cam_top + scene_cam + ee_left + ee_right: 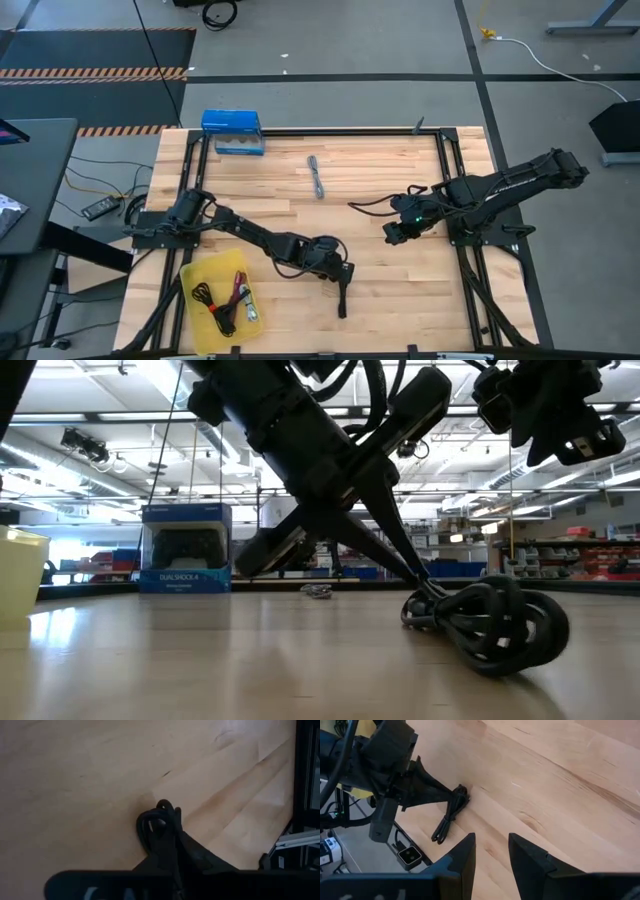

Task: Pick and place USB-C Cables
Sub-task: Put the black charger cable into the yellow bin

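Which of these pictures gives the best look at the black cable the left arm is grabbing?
The right wrist view: the black cable is seen full length just above the table, the left tool shut on one end. The low view shows it large but only end-on, the left wrist view just one loop, the high view a thin streak.

In the left wrist view, the near end of the black cable bundle (159,831) is covered by the left gripper (172,851), whose fingertips are closed onto it, and the gripper's own body is blurred and cut off at the picture's edge. In the high view, the cables lying in the yellow tray (192,316) are small but distinct enough to tell apart, and the grey cable (317,177) at the table's far side is shown only as a thin streak. In the low view, the tray is cut off at the left edge, the right gripper (590,440) is cut off at the upper right, and the grey cable is seen only as a small indistinct heap far off.
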